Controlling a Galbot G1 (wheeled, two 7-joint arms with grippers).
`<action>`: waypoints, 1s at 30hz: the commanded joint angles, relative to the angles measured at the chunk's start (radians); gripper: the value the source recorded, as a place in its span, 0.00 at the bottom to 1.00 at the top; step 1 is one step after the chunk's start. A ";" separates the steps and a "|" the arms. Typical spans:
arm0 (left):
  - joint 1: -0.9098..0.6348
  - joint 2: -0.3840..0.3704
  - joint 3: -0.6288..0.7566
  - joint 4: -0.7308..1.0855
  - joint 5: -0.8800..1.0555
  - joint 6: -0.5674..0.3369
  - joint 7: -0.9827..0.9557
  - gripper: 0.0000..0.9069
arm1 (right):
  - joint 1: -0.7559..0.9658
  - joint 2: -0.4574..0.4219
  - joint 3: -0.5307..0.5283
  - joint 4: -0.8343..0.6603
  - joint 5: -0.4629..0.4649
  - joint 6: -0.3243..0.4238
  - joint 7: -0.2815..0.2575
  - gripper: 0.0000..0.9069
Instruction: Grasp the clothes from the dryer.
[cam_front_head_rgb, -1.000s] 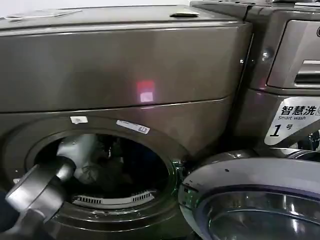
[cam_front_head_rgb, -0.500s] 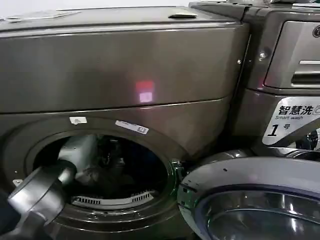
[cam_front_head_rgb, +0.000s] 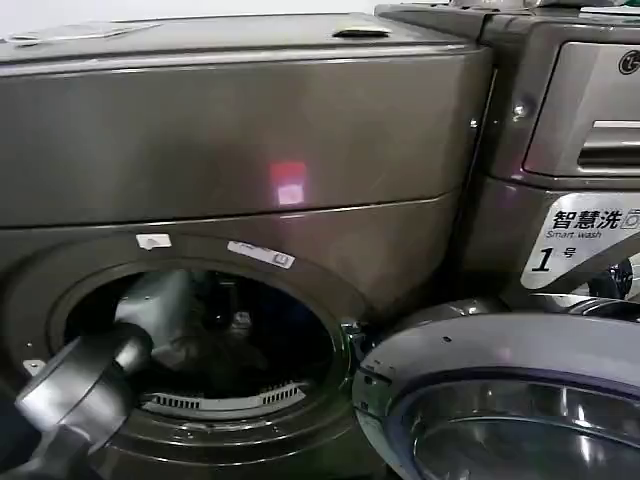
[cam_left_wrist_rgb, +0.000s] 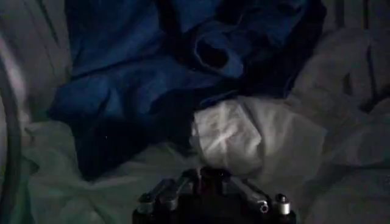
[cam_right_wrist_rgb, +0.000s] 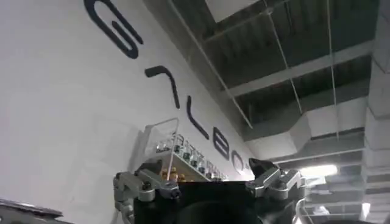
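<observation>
In the head view, at the lower left of the frame, the grey left arm (cam_front_head_rgb: 75, 395) reached through the round opening of the dryer (cam_front_head_rgb: 250, 170), its forward end lost in the dark drum (cam_front_head_rgb: 260, 345). To the right of it, at the lower right of the frame, the dryer door (cam_front_head_rgb: 500, 400) hung swung open, and past that, at the right edge, stood a second machine with a label (cam_front_head_rgb: 580, 240) marked with a large 1.

In the left wrist view, the left end effector (cam_left_wrist_rgb: 210, 193) sat at the bottom centre of the frame, its two fingers shut on a fold of white cloth, in among the laundry. The clothes lay heaped in the drum: a pale greenish sheet (cam_left_wrist_rgb: 67, 189) at the lower left, a dark blue garment (cam_left_wrist_rgb: 140, 85) across the upper left and centre, a bunched white cloth (cam_left_wrist_rgb: 234, 137) at the centre right above the end effector, and more pale fabric (cam_left_wrist_rgb: 347, 122) at the right.

In the right wrist view, the right end effector (cam_right_wrist_rgb: 210, 182) was parked well away from the dryer, pointing up at a wall and ceiling (cam_right_wrist_rgb: 292, 67), its fingers spread wide and empty.

The likely risk: a hold on a thin fold alone would let the cloth slip free, or a garment tangled with its neighbours could snag on the drum rim as it was drawn out.
</observation>
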 joint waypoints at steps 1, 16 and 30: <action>0.006 0.002 0.002 -0.003 -0.009 0.000 0.006 0.00 | -0.001 0.002 0.001 0.001 -0.001 0.001 0.000 1.00; 0.158 0.009 -0.400 -0.195 -0.087 0.078 -0.297 0.00 | 0.004 0.005 -0.016 0.014 0.000 0.001 -0.002 1.00; 0.364 -0.023 -0.668 -0.600 -0.390 0.255 -0.716 0.00 | 0.017 0.014 -0.028 0.020 0.001 -0.002 -0.005 1.00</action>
